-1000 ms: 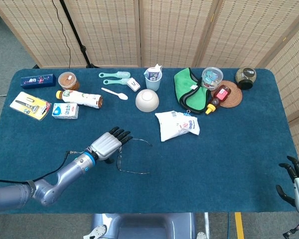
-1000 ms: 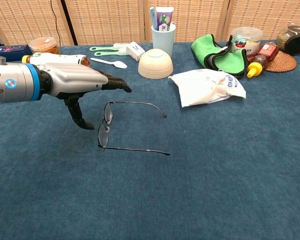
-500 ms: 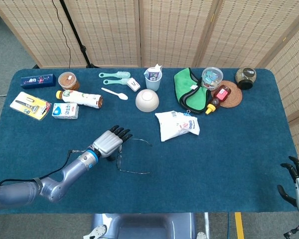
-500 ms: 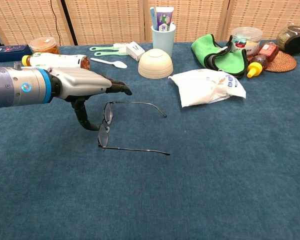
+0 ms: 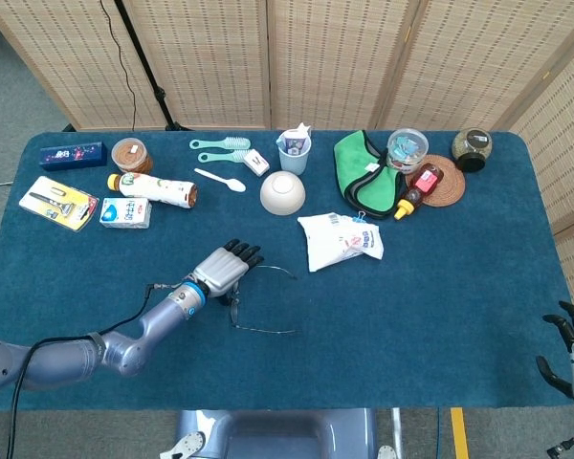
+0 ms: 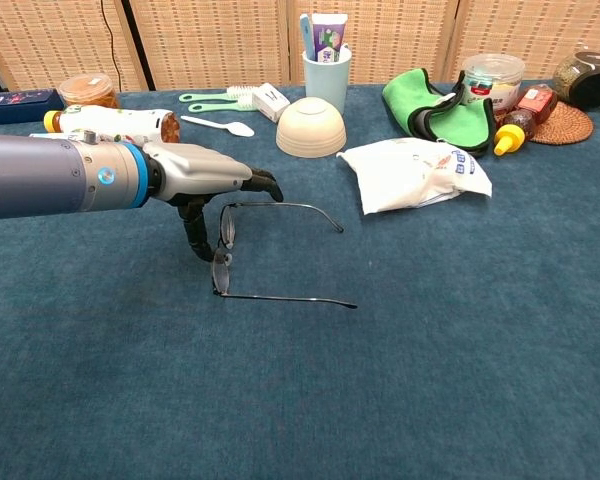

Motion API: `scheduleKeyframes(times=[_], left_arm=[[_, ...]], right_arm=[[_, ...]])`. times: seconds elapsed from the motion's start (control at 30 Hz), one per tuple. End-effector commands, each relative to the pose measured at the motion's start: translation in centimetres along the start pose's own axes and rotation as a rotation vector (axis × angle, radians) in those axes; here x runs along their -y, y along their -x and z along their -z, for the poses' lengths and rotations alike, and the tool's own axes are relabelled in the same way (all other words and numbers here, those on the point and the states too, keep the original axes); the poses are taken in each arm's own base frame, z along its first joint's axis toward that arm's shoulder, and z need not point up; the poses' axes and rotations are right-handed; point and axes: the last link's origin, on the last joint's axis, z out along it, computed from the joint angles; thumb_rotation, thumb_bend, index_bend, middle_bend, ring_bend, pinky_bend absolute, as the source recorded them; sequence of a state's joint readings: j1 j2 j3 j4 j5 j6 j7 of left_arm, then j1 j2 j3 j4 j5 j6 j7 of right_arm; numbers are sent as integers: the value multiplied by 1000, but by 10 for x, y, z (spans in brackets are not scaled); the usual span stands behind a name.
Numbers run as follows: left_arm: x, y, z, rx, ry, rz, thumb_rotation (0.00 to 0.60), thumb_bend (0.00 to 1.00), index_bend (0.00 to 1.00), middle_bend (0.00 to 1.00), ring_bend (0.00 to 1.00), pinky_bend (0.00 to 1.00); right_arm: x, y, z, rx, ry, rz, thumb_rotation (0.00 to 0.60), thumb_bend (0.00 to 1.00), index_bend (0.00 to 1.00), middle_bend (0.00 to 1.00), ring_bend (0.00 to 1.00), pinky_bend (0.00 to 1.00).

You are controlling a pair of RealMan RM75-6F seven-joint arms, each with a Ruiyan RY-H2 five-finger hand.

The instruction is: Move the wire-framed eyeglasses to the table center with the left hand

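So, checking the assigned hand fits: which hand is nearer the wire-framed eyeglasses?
Left. The left hand is right at the eyeglasses, over their lens end; the right hand sits at the table's far right edge.

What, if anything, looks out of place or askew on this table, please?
The yellow-capped sauce bottle lies tipped over against the woven coaster, and the milk bottle lies on its side. The eyeglasses lie unfolded, temples spread. Nothing looks spilled.
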State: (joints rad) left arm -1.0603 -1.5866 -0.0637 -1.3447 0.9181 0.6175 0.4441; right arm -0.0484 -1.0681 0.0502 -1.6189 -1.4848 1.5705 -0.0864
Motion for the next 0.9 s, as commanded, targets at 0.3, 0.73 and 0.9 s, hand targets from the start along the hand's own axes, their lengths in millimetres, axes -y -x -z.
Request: scheduleKeyframes(times=[0.3,0.73,0.9], left_arm=[[-3,4,0,-1,-1,-19,559,199,221,0,0,0],[0,8,0,-8,-18,-26,558,200,187,0,0,0],[-1,6,2,-10,-11,-27,556,201,56,0,0,0]], right_arm=[[0,0,0,5,0,-1,600,305,288,151,190,240],[1,0,0,6,0,2,600,305,286,150,190,243],[1,0,0,6,0,1,600,305,286,150,190,243]])
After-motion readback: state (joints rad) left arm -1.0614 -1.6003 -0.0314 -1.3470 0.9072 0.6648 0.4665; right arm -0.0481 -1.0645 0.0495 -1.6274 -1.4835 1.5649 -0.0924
